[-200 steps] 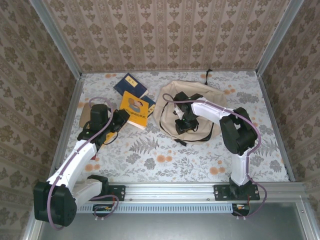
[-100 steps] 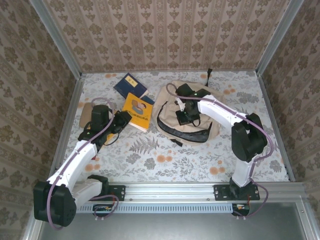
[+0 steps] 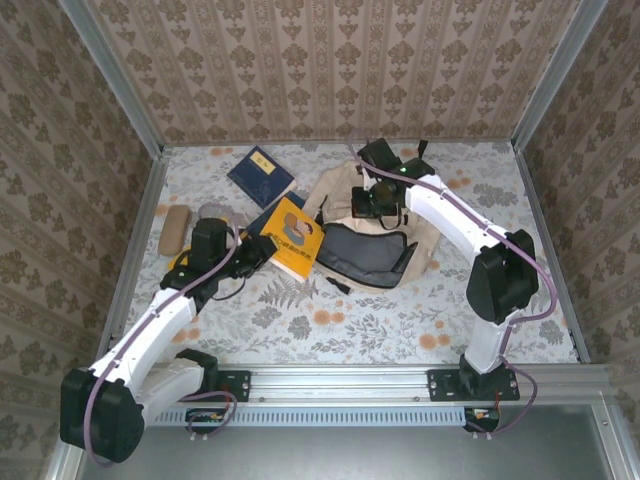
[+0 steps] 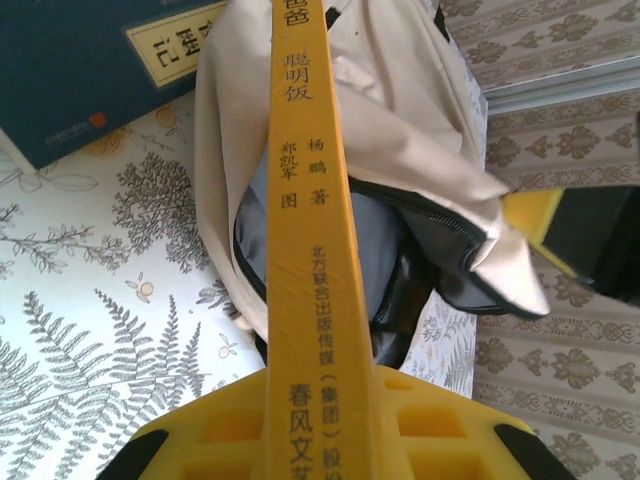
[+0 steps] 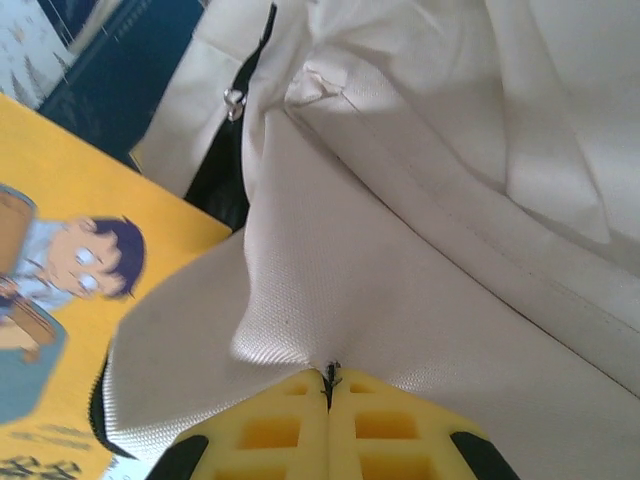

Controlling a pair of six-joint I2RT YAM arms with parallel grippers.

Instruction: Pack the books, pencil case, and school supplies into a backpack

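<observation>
Backpack [image 3: 385,235] lies on the table [image 3: 420,320] from above, mouth gaping toward the left hand [image 3: 260,249], which grips a yellow book [image 3: 293,235] just beside the opening. The right hand [image 3: 372,205] lifts the upper side. Left wrist cam: book clamped spine-up, aimed at the grey lining [image 4: 380,240]. Right wrist cam: hand shut on a fold of cream fabric. Worry: that pinch looks thin, and if it slips the mouth flops shut and the book snags the zip [image 4: 440,213].

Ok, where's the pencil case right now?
Top view: the pencil case lies flat on the table, far left by the side wall, just left of the left arm, with a navy book further back to its right.
</observation>
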